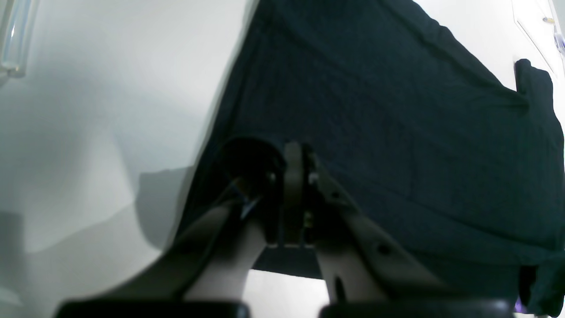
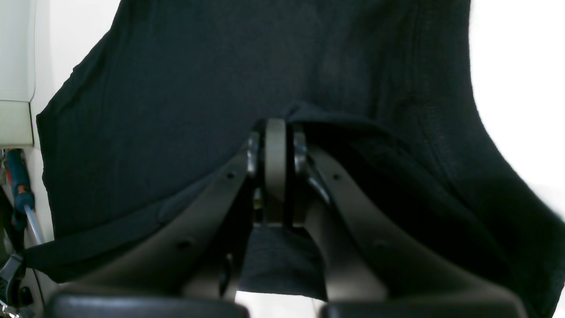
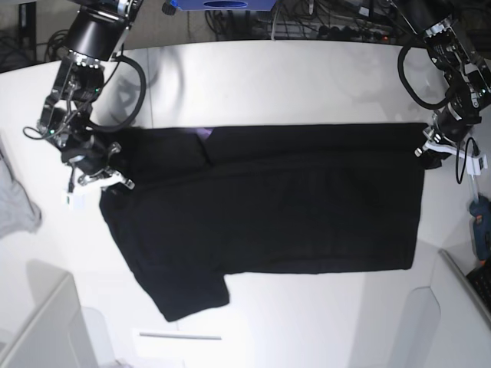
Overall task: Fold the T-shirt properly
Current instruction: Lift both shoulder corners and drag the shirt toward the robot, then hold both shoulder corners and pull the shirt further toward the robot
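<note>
T-shirt (image 3: 268, 207) stretched flat across worktop (image 3: 307, 77); left claw (image 3: 431, 146) and right claw (image 3: 103, 178) each clamped on opposite cloth edges, likely tensioning for fold.

No text, label, brand, number or sign could be read anywhere in the three views, neither on the cloth nor on the arms.

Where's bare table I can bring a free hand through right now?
Bare white table lies beyond the T-shirt, between both arms, and nearer the camera below its hem. Crowded: the shirt's two ends, where the left gripper and right gripper clamp cloth.
</note>
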Tool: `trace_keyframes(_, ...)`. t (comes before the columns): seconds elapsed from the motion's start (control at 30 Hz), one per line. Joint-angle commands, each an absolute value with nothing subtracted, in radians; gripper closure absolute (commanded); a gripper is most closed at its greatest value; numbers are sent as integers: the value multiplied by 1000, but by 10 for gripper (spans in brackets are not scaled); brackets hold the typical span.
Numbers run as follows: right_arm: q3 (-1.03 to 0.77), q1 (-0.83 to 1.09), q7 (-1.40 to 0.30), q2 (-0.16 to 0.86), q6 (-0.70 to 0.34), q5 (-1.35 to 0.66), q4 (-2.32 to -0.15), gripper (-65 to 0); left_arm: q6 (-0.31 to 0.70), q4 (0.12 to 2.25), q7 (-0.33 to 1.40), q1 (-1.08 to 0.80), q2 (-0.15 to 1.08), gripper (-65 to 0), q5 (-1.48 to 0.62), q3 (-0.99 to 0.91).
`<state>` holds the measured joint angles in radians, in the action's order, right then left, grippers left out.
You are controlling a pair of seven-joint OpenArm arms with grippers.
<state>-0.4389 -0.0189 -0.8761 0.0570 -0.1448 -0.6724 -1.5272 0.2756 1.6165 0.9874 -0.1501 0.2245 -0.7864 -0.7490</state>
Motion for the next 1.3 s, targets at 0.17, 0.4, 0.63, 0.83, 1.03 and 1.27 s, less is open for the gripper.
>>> trace_keyframes(0.17,-441,-31,-863,67,-148,-696,-1547,-96,275,1638,966,-142,243,0,-800,-757)
trace_keyframes(0.4,-449,-28,-854,65,-148,-699,-1554,-270,275,1641,964,-142,243,-341,-802,-762)
trace_keyframes(0.63,-544,76,-794,8,-148,-699,-1785,-257,277,1715,972,-137,236,-576,-811,-872)
trace_keyframes(0.83,-654,220,-796,-93,-148,-691,-1960,-266,278,1788,967,-282,208,-581,-812,-915)
trace_keyframes(1.03,-680,311,-791,-111,-148,-691,-1931,-329,348,1736,964,-341,199,-579,-811,-914)
trace_keyframes(1.27,-720,300,-789,-110,-148,-690,-1774,-335,417,1635,964,-341,185,-579,-802,-909)
